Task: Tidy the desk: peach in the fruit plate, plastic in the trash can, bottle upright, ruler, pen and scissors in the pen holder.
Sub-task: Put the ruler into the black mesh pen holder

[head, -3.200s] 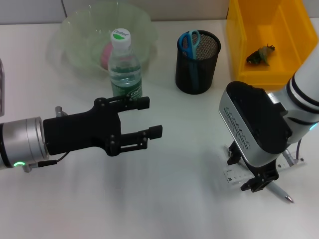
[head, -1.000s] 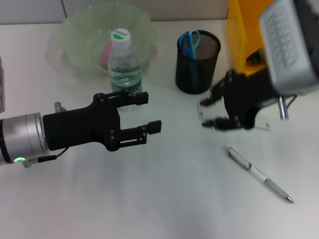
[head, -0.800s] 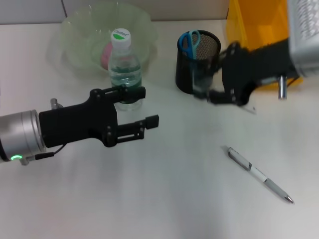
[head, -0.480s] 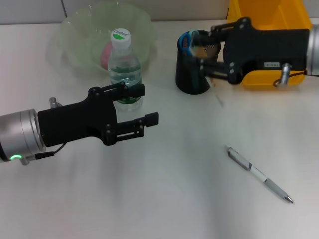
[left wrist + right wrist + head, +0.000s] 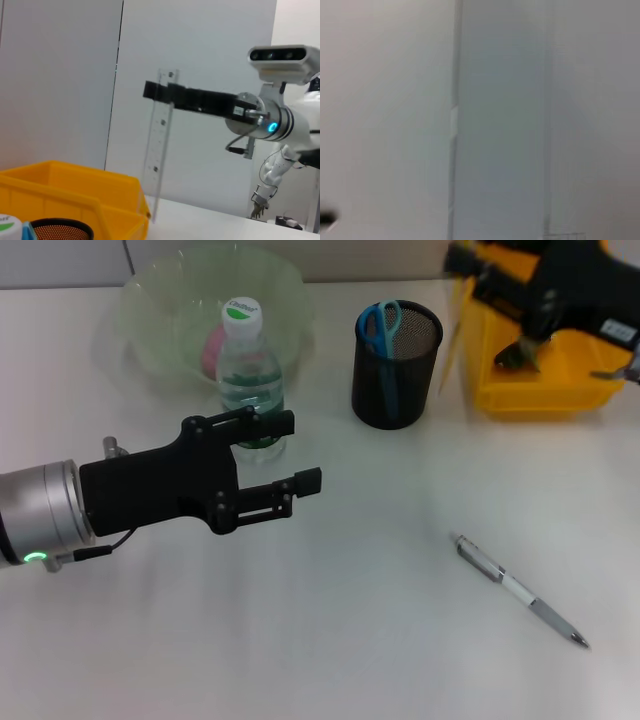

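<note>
From the head, the black right gripper (image 5: 480, 275) is partly cut off above the yellow plastic bin (image 5: 560, 390). The black left gripper (image 5: 290, 455) is spread beside the clear plastic bottle (image 5: 248, 375).

The left wrist shows the right gripper (image 5: 159, 91) pinching the transparent plastic ruler (image 5: 159, 150), hanging upright.

The right wrist shows only blur.

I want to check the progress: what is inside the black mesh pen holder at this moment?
The pen holder holds the blue-handled scissors, handles up. Its mesh wall hides the blades and the bottom. The pen lies on the desk; the clear ruler hangs from the right end effector.
</note>
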